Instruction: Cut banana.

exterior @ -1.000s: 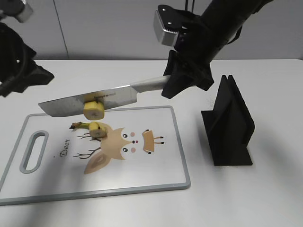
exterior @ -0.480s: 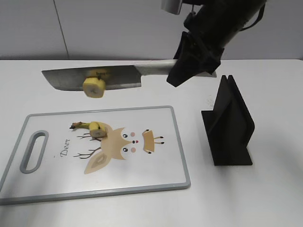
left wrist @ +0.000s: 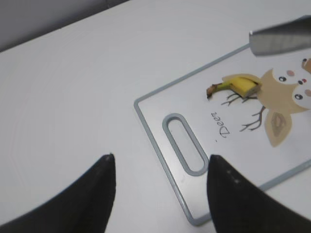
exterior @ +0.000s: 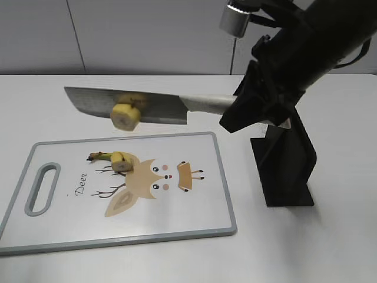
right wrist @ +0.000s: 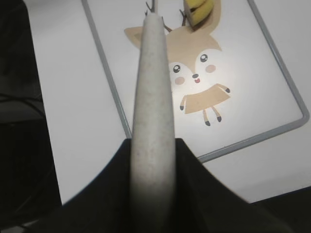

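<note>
White bench (exterior: 330, 247) below, we see right jaws clamped on the knife (exterior: 141, 106), blade horizontal pointing left, yellow banana slice (exterior: 126, 115) stuck; left jaws apart.

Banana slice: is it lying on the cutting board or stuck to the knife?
Stuck to the knife. The banana slice clings to the raised blade's side, clear above the cutting board, where only the stem end lies.

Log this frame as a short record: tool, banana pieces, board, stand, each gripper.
tool: knife held level in the air above the board's far edge
banana slice: stuck to the blade's side
banana stem end: lying on the cutting board
knife stand: upright, right of board, empty
right gripper: shut on knife handle
left gripper: open, empty, near the board's handle end
</note>
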